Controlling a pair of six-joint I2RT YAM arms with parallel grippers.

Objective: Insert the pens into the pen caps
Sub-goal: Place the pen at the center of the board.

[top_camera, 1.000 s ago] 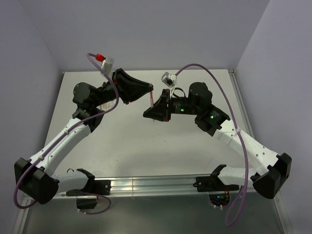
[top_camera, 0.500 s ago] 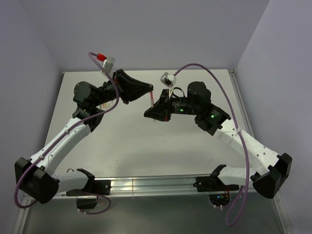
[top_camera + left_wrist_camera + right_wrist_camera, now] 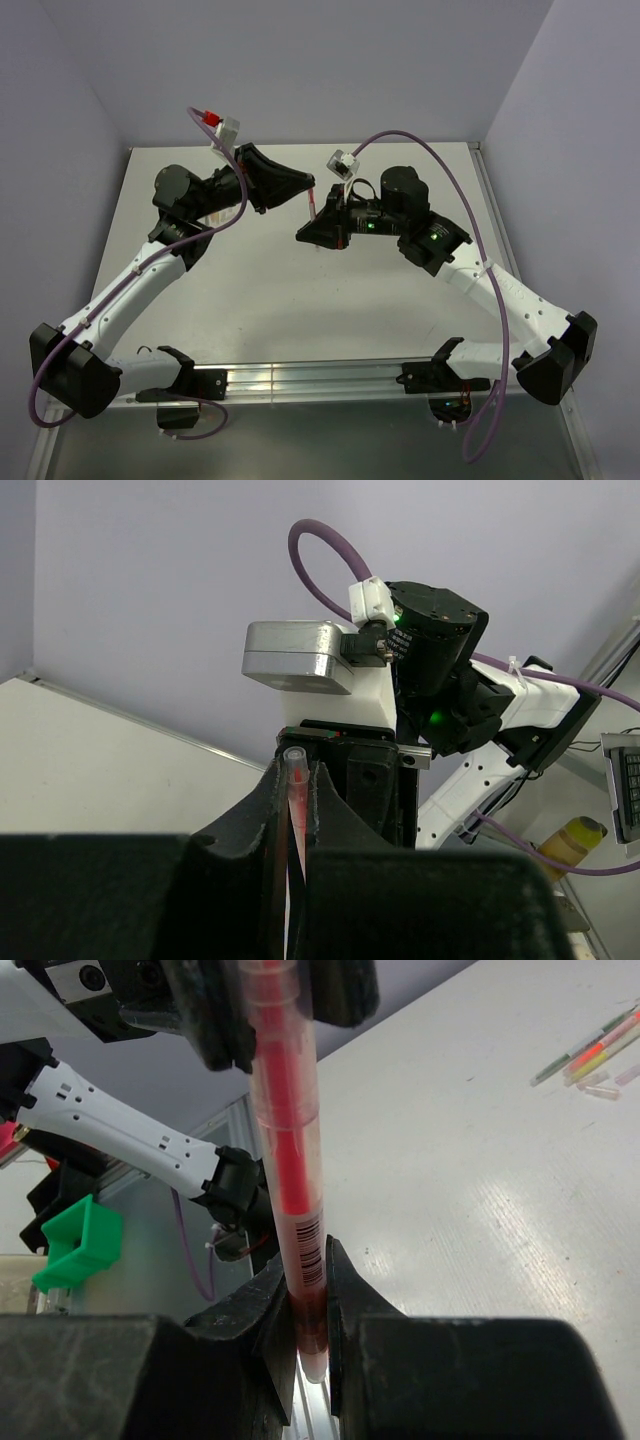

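- Right claw (image 3: pixel 307 1295) is pinched shut on the lower end of the red pen (image 3: pixel 285 1150), held in mid-air over the far middle of the tabletop (image 3: pixel 480 1220).
- Left claw (image 3: pixel 297 785) is clamped on the same pen's other end; cannot tell whether a cap sits there.
- Step, likely: handing the pen from the right claw to the left.
- Next: the right claw lets go, and the left keeps hold of the pen.
- Spare pens (image 3: pixel 590 1055) lie on the tabletop, close together.
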